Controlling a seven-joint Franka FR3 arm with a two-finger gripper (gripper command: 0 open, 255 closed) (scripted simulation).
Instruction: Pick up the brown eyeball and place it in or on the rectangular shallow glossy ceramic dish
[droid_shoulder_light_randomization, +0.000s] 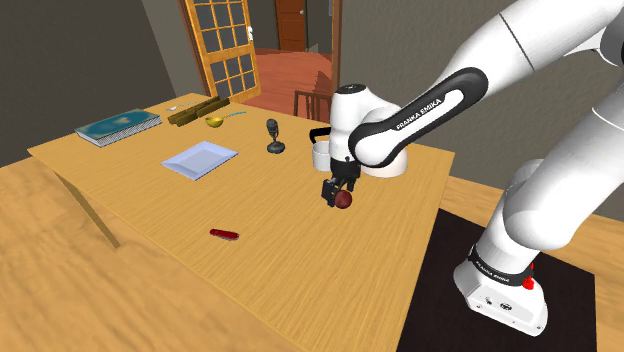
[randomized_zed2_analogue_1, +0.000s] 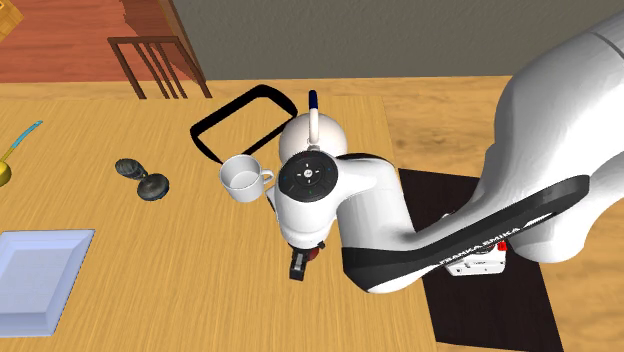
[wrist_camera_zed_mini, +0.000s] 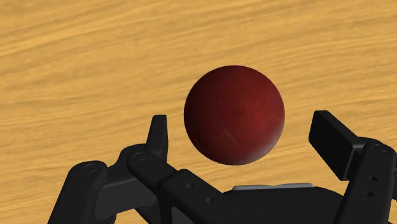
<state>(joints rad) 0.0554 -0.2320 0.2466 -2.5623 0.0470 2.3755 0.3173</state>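
Observation:
The eyeball (wrist_camera_zed_mini: 234, 114) is a dark reddish-brown ball (droid_shoulder_light_randomization: 344, 199) resting on the wooden table (droid_shoulder_light_randomization: 300, 260). My black gripper (droid_shoulder_light_randomization: 338, 196) points down around it and is open: in the wrist view the fingers (wrist_camera_zed_mini: 159, 130) stand a little off either side of the ball without touching it. In the second exterior view the gripper (randomized_zed2_analogue_1: 300, 264) shows under the arm's wrist, with a bit of the ball (randomized_zed2_analogue_1: 313, 254) beside it. The dish (droid_shoulder_light_randomization: 200, 158) is a pale rectangular shallow tray, well away towards the shoulder view's left; it lies at the second exterior view's lower left (randomized_zed2_analogue_1: 40, 280).
Close behind the gripper stand a white mug (randomized_zed2_analogue_1: 243, 178), a white teapot (randomized_zed2_analogue_1: 312, 132) and a black-rimmed tray (randomized_zed2_analogue_1: 245, 122). A dark two-part object (droid_shoulder_light_randomization: 275, 140), a red pocket knife (droid_shoulder_light_randomization: 224, 234), a book (droid_shoulder_light_randomization: 118, 125) and a gold spoon (droid_shoulder_light_randomization: 214, 122) also lie on the table. A chair (randomized_zed2_analogue_1: 155, 65) stands at the far edge.

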